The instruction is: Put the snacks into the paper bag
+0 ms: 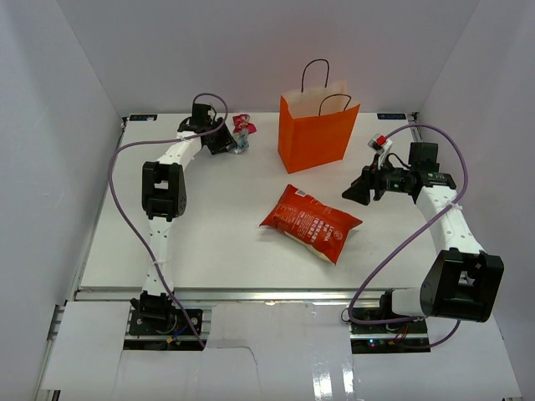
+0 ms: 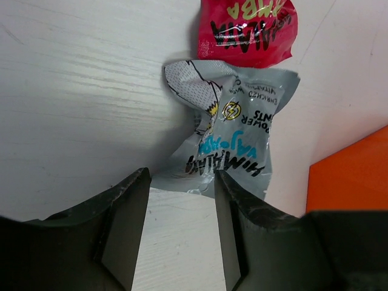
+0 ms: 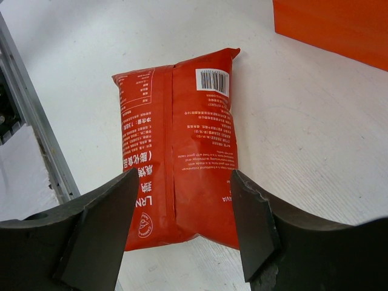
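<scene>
The orange paper bag (image 1: pixel 318 134) stands upright at the back centre, handles up; its edge shows in the left wrist view (image 2: pixel 351 176) and the right wrist view (image 3: pixel 339 27). The red-orange chip bag (image 1: pixel 311 221) lies flat mid-table, also seen in the right wrist view (image 3: pixel 179 145). A silver-blue packet (image 2: pixel 233 136) and a pink-red packet (image 2: pixel 248 30) lie at the back left (image 1: pixel 242 132). My left gripper (image 2: pixel 180 200) is open and empty, just short of the silver-blue packet. My right gripper (image 3: pixel 185 200) is open and empty, to the right of the chip bag (image 1: pixel 353 191).
The white table ends at a metal rail (image 1: pixel 251 294) along the near edge, also seen in the right wrist view (image 3: pixel 36 133). White walls enclose the back and both sides. Purple cables (image 1: pixel 125 209) loop off both arms.
</scene>
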Action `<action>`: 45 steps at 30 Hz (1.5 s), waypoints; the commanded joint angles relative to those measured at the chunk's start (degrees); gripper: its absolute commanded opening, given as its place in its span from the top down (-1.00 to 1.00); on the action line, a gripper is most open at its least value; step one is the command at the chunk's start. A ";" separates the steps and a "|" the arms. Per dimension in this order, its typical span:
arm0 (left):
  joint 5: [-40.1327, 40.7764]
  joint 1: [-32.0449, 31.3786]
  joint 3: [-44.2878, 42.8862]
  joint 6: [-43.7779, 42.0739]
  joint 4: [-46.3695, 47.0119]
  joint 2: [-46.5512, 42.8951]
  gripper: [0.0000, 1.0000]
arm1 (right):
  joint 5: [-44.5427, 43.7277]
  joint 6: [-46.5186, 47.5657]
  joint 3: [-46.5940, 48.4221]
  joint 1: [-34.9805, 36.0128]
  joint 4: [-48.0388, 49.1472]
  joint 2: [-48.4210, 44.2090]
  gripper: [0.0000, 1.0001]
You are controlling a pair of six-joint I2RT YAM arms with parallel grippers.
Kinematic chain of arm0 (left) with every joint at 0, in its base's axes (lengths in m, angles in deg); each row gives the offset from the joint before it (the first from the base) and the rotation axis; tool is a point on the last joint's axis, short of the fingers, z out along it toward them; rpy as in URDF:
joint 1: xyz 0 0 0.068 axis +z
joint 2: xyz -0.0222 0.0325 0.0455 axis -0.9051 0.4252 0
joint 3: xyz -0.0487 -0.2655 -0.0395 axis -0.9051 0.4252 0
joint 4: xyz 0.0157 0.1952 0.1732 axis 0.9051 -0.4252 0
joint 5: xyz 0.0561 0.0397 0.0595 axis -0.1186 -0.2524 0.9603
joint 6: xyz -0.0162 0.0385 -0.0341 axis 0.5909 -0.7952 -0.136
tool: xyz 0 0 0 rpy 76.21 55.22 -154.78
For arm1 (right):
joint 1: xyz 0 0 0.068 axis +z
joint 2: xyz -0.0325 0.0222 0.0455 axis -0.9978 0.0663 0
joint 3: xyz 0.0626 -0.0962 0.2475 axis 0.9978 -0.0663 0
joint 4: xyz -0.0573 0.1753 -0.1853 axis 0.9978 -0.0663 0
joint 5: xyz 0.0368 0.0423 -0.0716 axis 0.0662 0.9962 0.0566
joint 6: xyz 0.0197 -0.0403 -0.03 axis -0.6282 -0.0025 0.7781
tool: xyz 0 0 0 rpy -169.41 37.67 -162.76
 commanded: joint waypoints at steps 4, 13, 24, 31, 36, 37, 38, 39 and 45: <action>0.12 -0.80 -2.23 -2.21 -0.01 0.64 -0.14 | 1.76 -0.20 0.00 -0.15 0.55 -0.97 -0.35; 2.83 -2.30 -2.93 -5.46 0.43 1.17 0.05 | 1.67 -0.38 0.00 -0.23 0.47 -1.58 -0.35; 9.43 -3.44 -1.09 -9.07 0.52 -0.23 0.21 | 2.02 -0.29 -0.62 -0.15 0.55 -1.67 -0.34; 5.30 -3.35 5.31 -10.82 7.10 -5.15 -0.26 | 1.93 0.06 -1.14 -0.15 0.55 -1.58 -0.34; 4.60 -3.44 6.13 -9.16 10.36 -6.21 -0.57 | 1.93 0.23 -1.50 -0.23 0.64 -1.32 -0.34; 4.16 -3.44 5.69 -8.63 10.45 -5.43 -0.60 | 1.93 0.32 -1.50 -0.15 0.64 -1.32 -0.34; 3.98 -3.35 4.38 -7.41 10.45 -4.99 -0.62 | 1.93 0.32 -1.50 -0.23 0.64 -1.23 -0.34; 3.80 -3.35 3.67 -6.70 10.45 -4.55 -0.62 | 1.85 0.32 -1.41 -0.23 0.64 -1.23 -0.34; 3.63 -3.35 -0.55 -1.78 11.50 -0.33 -0.58 | 1.58 0.59 -0.97 -0.23 0.73 -0.88 -0.34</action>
